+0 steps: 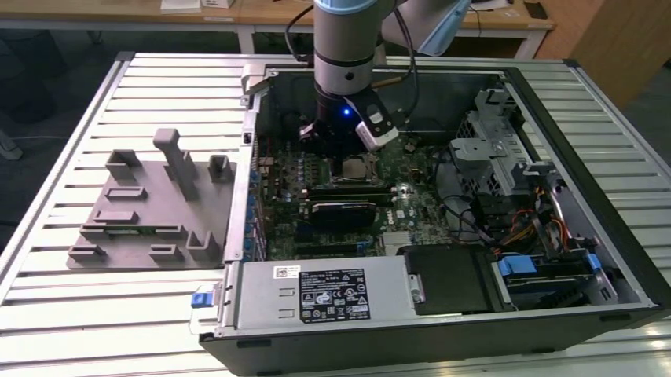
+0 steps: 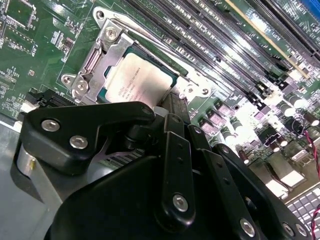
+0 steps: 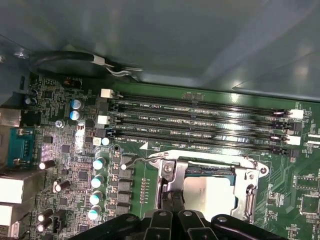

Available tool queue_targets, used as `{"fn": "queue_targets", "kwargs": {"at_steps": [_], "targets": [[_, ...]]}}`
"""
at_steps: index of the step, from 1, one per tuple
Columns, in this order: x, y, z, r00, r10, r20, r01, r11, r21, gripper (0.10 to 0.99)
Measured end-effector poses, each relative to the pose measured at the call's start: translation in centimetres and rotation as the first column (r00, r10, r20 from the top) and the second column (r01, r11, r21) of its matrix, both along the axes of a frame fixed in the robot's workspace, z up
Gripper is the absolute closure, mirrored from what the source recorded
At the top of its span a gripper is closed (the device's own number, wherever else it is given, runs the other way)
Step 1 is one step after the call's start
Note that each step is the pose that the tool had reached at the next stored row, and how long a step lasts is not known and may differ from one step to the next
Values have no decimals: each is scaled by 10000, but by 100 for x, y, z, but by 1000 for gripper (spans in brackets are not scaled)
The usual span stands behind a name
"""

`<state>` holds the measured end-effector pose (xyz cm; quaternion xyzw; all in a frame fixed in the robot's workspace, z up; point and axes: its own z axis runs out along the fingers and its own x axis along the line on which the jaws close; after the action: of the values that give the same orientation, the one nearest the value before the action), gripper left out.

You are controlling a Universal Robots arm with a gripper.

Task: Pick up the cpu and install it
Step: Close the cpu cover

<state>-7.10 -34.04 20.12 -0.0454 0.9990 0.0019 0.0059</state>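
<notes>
The cpu (image 1: 359, 166) lies flat in the socket on the motherboard inside the open computer case. Its silver-grey top (image 2: 137, 80) shows inside the socket's metal frame (image 2: 107, 47), and again in the first wrist view (image 3: 207, 192). My gripper (image 1: 339, 151) hangs from the arm just above the board, beside the socket's edge. In both wrist views its black fingers (image 3: 168, 201) stand close together at the cpu's rim with nothing between them. The gripper (image 2: 172, 102) is shut and its linkage hides part of the socket.
Black memory slots (image 3: 200, 125) run alongside the socket. A grey tray (image 1: 147, 212) with upright posts lies on the slatted table at the exterior view's left. The power supply (image 1: 325, 294), a drive cage (image 1: 504, 157) and cables (image 1: 524, 232) crowd the case around the board.
</notes>
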Motion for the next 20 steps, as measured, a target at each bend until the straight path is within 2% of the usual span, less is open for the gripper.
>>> {"fn": "queue_targets", "kwargs": {"at_steps": [7, 13, 20], "targets": [[-1, 31, -5, 10000, -1, 2, 1, 9999, 141, 980], [0, 31, -18, 10000, -1, 0, 1, 9999, 149, 980], [43, 32, -18, 10000, -2, 0, 2, 9999, 150, 980]]}}
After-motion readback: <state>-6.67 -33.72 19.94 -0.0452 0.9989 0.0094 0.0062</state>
